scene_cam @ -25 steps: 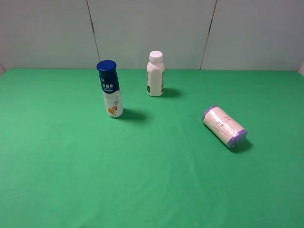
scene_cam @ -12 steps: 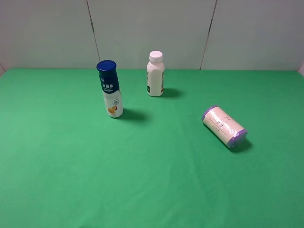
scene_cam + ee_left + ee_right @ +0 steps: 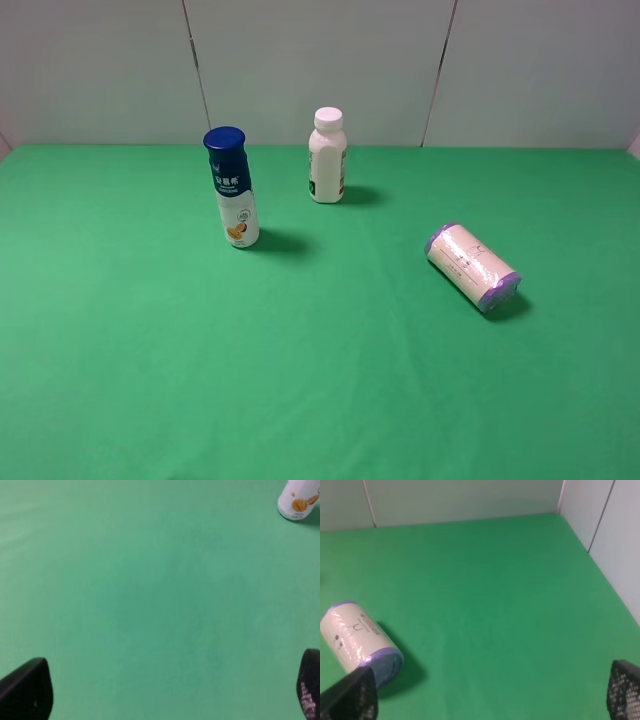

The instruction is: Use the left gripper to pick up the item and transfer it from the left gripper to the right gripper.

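Observation:
The item, a cream roll with purple ends, lies on its side on the green table at the right. It also shows in the right wrist view, just beyond one fingertip. My left gripper is open and empty over bare green cloth; only its two black fingertips show, wide apart. My right gripper is open and empty, its fingertips wide apart, with the roll ahead of it to one side. Neither gripper shows in the exterior high view.
A blue-capped white bottle stands upright left of centre; its base shows in the left wrist view. A white-capped white bottle stands upright near the back wall. Grey wall panels bound the table at the back and right.

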`<action>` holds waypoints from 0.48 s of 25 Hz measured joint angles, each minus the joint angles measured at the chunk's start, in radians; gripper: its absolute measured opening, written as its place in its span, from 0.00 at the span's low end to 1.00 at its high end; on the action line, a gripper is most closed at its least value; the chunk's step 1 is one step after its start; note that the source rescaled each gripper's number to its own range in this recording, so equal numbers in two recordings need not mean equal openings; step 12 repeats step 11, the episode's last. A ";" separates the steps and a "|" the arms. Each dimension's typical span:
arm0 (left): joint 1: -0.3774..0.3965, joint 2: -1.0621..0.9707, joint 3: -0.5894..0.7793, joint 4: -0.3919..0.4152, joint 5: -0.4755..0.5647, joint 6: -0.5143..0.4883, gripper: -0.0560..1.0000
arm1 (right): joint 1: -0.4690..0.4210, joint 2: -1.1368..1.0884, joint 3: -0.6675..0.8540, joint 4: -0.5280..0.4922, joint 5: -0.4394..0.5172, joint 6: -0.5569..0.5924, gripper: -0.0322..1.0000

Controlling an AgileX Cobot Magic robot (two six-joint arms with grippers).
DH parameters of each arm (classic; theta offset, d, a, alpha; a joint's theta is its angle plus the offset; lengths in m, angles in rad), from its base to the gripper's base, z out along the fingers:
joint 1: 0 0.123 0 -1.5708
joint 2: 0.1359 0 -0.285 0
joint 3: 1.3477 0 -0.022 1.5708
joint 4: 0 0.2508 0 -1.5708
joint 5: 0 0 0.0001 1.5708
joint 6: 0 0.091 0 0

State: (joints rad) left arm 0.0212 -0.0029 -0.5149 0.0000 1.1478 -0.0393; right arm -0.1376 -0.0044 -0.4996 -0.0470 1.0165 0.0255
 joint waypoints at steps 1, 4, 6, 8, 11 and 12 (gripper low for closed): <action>0.000 0.000 0.000 0.000 0.000 0.000 0.95 | 0.000 0.000 0.000 0.000 0.000 0.000 1.00; 0.000 0.000 0.000 0.000 0.000 0.000 0.95 | 0.000 0.000 0.000 0.000 0.000 0.000 1.00; 0.000 0.000 0.000 0.000 0.000 0.000 0.95 | 0.000 0.000 0.000 0.000 0.000 0.000 1.00; 0.000 0.000 0.000 0.000 0.000 0.000 0.95 | 0.000 0.000 0.000 0.000 0.000 0.000 1.00; 0.000 0.000 0.000 0.000 0.000 0.000 0.95 | 0.000 0.000 0.000 0.000 0.000 0.000 1.00; 0.000 0.000 0.000 0.000 0.000 0.000 0.95 | 0.000 0.000 0.000 0.000 0.000 0.000 1.00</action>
